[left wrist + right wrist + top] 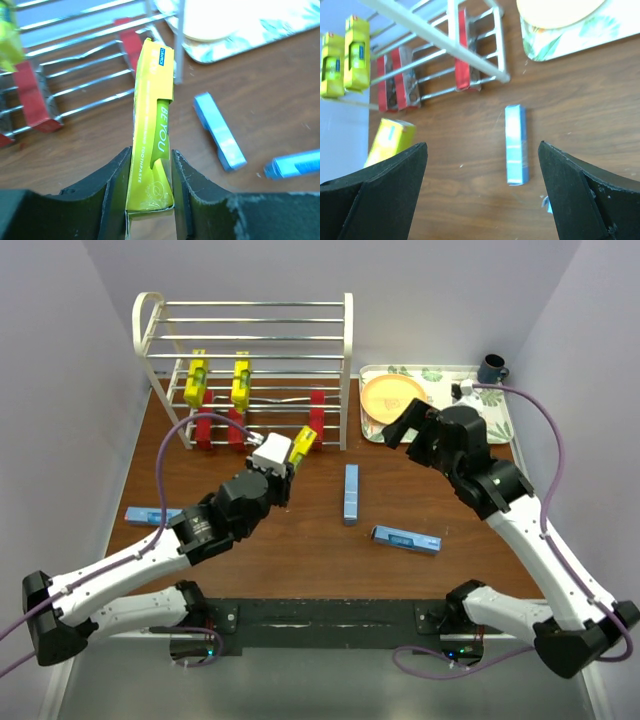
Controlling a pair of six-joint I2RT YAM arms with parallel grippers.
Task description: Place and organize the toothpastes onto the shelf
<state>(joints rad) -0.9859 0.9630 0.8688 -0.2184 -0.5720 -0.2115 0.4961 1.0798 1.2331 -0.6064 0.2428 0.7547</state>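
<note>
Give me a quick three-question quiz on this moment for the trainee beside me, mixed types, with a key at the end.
1. True or false: the left gripper has its fingers shut on a yellow toothpaste carton.
2. How many light blue toothpaste cartons lie on the table? A. one B. two C. three
3. Fill the blank: the right gripper hovers above the table with its fingers ___.

Key: 1 true; 2 C; 3 open.
</note>
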